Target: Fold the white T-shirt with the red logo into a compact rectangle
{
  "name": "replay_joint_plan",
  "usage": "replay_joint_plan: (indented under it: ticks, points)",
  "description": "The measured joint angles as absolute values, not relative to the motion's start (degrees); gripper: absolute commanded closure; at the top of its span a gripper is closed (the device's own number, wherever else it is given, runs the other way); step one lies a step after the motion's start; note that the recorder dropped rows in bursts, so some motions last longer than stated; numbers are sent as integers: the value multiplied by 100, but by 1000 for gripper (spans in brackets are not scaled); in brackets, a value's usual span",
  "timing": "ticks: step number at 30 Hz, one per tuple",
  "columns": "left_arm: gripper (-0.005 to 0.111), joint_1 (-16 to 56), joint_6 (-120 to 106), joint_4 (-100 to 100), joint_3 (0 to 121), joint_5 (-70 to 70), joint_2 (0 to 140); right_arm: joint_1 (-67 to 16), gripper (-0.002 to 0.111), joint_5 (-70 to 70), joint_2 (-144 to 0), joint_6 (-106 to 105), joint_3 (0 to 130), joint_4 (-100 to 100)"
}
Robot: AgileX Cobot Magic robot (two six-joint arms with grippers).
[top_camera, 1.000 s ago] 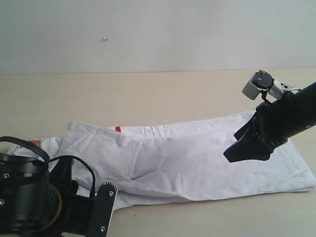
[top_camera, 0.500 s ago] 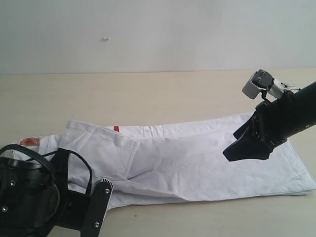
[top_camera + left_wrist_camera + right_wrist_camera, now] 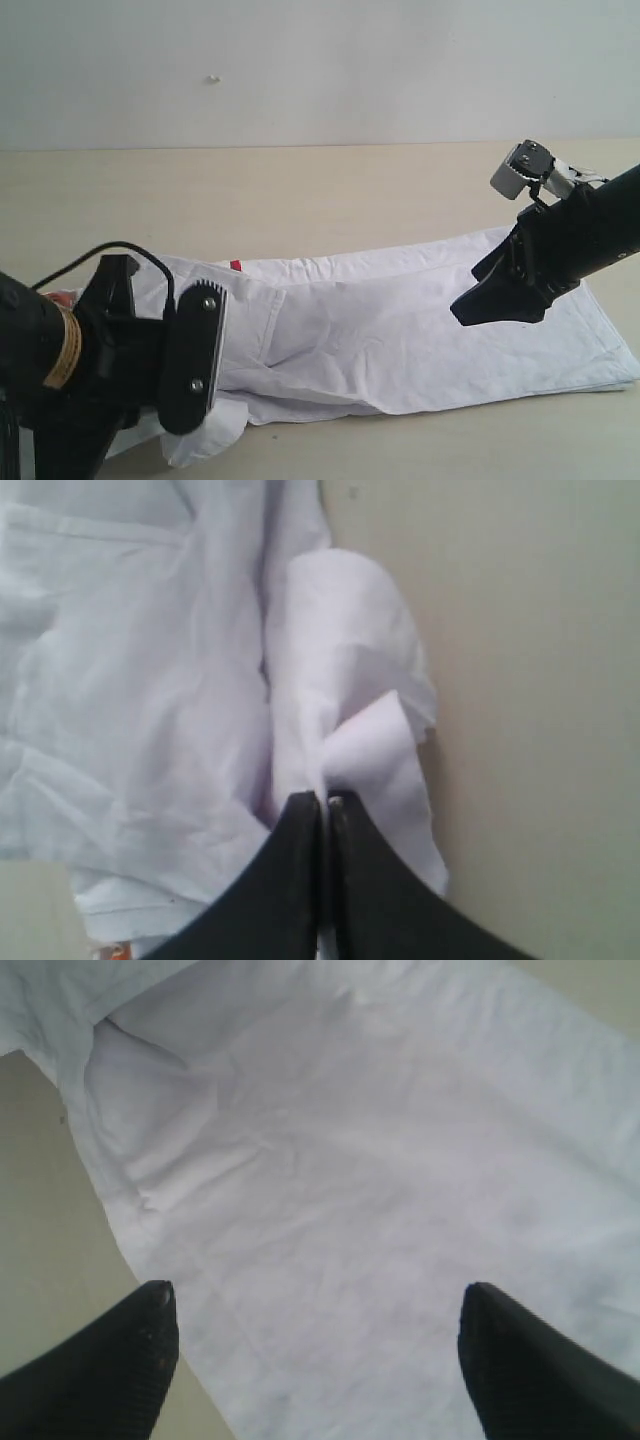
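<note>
The white T-shirt point(image 3: 400, 320) is thin, soft cotton, creased and folded lengthwise into a long band. It lies on the smooth, pale beige table point(image 3: 300, 190) and runs from the lower left of the exterior view almost to the right edge. A small piece of the red logo point(image 3: 236, 265) peeks out at the band's upper edge, left of centre. At the lower left the cloth is bunched up into a loose, rounded lump.

The left pincer point(image 3: 325, 802), black and tapered, has its jaws pressed together on a folded flap at the shirt's edge. The right pincer point(image 3: 497, 300) hangs over the right part of the shirt. Its two black, finely textured fingertips point(image 3: 150, 1310) are spread wide, with plain white fabric showing between them.
</note>
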State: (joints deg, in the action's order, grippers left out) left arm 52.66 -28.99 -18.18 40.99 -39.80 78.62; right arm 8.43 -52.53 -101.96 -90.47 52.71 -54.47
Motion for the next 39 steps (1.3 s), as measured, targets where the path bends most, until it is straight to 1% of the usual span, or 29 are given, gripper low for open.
replay_joint_plan:
  ticks: [4,8,10,12,16,19,20,22,27,28,30,35,37,39]
  points:
    - [107,4615,-2961,-1642,4174,-3686,7790,843,34,-5290,-10196,-9047,5271,-5471]
    - [107,3862,-2961,-1552,4183,-2969,7910,843,34,-5303,-10196,-9047,5271,-5483]
    - [103,3576,-2950,-1498,4183,-2512,8040,843,34,-5303,-10196,-9047,5271,-5491]
    - [93,3338,-2891,-1455,4183,-2027,8219,843,34,-5303,-10196,-9047,5271,-5491]
    - [65,3036,-2850,-1428,4196,-1256,8609,843,34,-5312,-10196,-9047,5271,-5491]
    - [51,2924,-2850,-1451,4196,-1009,8840,843,34,-5312,-10196,-9058,5271,-5491]
    - [50,2878,-2850,-1451,4196,-945,8890,843,34,-5312,-10196,-9058,5271,-5491]
    - [51,2797,-2850,-1451,4196,-861,8947,843,34,-5312,-10196,-9067,5271,-5491]
    - [63,2614,-2850,-1464,4196,-821,8874,843,34,-5312,-10196,-9067,5271,-5491]
    - [63,2600,-2850,-1473,4196,-864,8794,843,34,-5312,-10196,-9067,5271,-5491]
    - [59,2591,-2839,-1473,4196,-1002,8673,843,34,-5312,-10196,-9067,5271,-5491]
    - [44,2705,-2856,-1473,4196,-1764,8345,843,34,-5301,-10196,-9067,5271,-5491]
    - [40,2839,-2945,-1473,4196,-2224,8318,843,34,-5301,-10196,-9067,5271,-5491]
    - [39,3012,-3113,-1473,4184,-2591,8318,843,34,-5291,-10196,-9067,5271,-5491]
